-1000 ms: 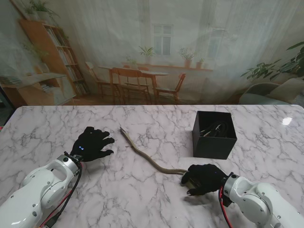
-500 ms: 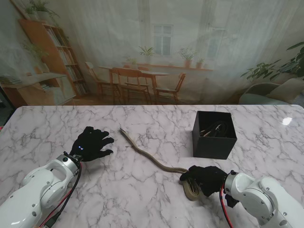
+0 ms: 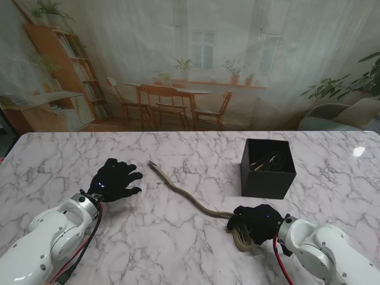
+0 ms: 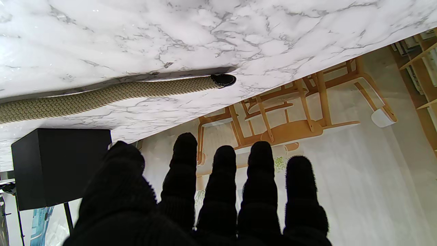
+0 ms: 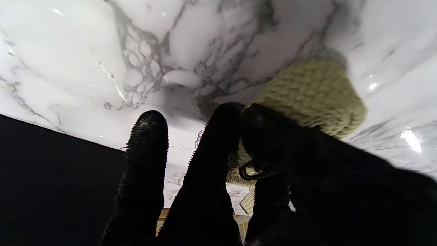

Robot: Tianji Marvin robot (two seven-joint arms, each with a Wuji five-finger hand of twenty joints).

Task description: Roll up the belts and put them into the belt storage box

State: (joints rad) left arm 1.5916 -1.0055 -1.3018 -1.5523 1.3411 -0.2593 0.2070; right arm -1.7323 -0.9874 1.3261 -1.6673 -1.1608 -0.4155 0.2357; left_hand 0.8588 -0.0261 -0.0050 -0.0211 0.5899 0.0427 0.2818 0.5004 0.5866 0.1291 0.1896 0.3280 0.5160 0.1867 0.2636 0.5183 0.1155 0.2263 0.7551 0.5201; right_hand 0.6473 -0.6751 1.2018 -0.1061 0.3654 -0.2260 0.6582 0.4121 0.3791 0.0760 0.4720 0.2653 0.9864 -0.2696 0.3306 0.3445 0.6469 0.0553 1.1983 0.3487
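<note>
A tan woven belt (image 3: pixel 181 194) snakes across the marble table from its dark-tipped far end (image 4: pixel 223 80) toward my right hand (image 3: pixel 256 222). That black-gloved hand is half open over the belt's buckle end, where a loop of belt (image 5: pixel 312 94) folds back under the fingers (image 5: pixel 208 143). The black belt storage box (image 3: pixel 268 168) stands just beyond the right hand, with dark belts inside. My left hand (image 3: pixel 114 179) is held open above the table, left of the belt's free end, fingers (image 4: pixel 223 184) spread and touching nothing.
The table's far edge (image 3: pixel 196 133) runs in front of a printed backdrop of a room. The box's black wall (image 4: pixel 61 164) shows in the left wrist view. Bare marble lies between my two arms.
My right hand turned and drew the belt's end back toward me, forming a loop beneath it. The belt's far stretch shifted slightly. The left hand stayed still.
</note>
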